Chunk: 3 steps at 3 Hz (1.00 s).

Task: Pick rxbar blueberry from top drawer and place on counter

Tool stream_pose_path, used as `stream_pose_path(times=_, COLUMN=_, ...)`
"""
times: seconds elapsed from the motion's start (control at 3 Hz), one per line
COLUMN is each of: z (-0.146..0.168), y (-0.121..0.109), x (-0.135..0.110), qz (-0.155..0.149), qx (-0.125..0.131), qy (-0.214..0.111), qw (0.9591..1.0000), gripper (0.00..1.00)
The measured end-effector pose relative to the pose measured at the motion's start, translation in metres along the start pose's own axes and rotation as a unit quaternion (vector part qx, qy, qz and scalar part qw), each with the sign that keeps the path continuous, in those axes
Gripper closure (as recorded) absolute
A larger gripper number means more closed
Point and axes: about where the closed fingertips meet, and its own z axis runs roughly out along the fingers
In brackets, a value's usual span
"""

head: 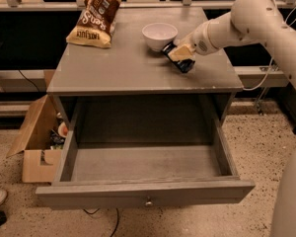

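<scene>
hand [181, 54] low over the right side of the counter [118, 68], just beside the white bowl [159, 34], releasing the rxbar blueberry [184, 66], its lower end at the surface. top drawer [143, 195] stands open below; snack bag [95, 17] lies far left.

speckled floor [259, 147]; open cardboard box [32, 149] at left; dark shelving [19, 75] behind; cable [114, 222] on floor.
</scene>
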Motion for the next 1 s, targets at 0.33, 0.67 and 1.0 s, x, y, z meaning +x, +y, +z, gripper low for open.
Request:
stream_pose_path(times=0.33, z=0.008, y=-0.003, x=0.004, qz=0.009, qx=-0.009, qy=0.004, qw=0.9999, gripper=0.39)
stream_pose_path(times=0.67, z=0.005, y=-0.008, x=0.004, qz=0.018, qx=-0.009, qy=-0.004, qw=0.9998, gripper=0.15)
stream_pose_path(times=1.0, z=-0.013, y=-0.018, x=0.002, qz=0.023, qx=0.011, qy=-0.019, qw=0.9995, gripper=0.00)
